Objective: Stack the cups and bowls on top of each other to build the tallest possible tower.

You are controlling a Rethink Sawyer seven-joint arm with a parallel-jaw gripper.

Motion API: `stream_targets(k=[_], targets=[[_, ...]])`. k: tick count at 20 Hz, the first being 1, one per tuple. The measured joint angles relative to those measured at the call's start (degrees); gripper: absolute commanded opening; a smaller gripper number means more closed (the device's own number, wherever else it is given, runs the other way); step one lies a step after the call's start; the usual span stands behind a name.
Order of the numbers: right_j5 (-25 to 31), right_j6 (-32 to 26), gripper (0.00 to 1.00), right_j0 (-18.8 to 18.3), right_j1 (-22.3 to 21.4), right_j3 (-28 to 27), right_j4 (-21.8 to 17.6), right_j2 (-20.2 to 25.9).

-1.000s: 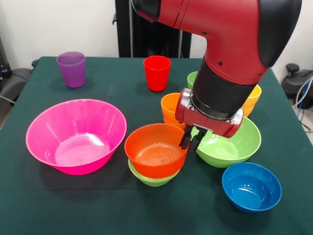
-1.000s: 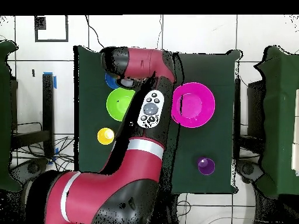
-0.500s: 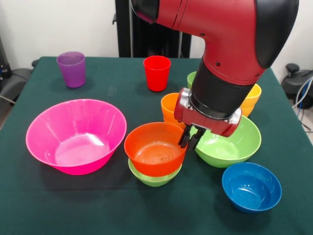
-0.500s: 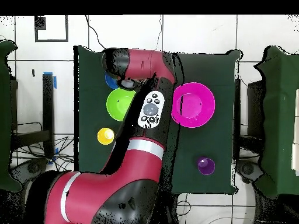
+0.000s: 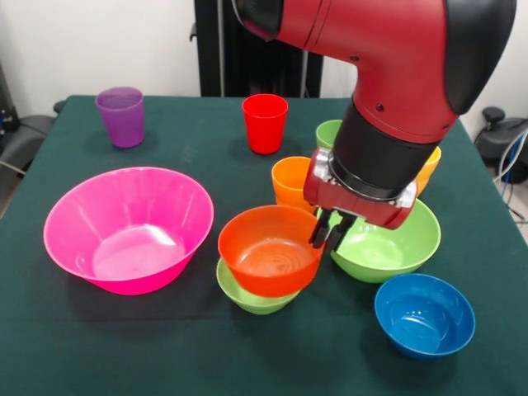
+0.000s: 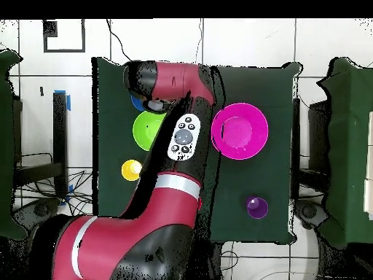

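The gripper (image 5: 329,239) pinches the rim of the orange bowl (image 5: 271,261) with its jaws nearly shut, and the bowl is held just above the small green bowl (image 5: 252,297), so next it likely needs to lower that bowl into the green one and let go.

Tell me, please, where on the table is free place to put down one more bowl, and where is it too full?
Free cloth lies between the purple cup and the red cup, and along the front edge left of the blue bowl. It is crowded around the gripper: the red-orange bowl, small green bowl, orange cup and large green bowl sit tightly together.
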Motion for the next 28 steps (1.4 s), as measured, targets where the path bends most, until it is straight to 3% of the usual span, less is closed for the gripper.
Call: stream_targets(k=[2,3,28], targets=[[0.3,0.0,0.00,0.3,0.0,0.0,0.0,0.0],[0.6,0.0,1.00,0.6,0.0,0.0,0.0,0.0],[4.2,0.0,1.00,1.0,0.7,-0.9,0.0,-1.2]])
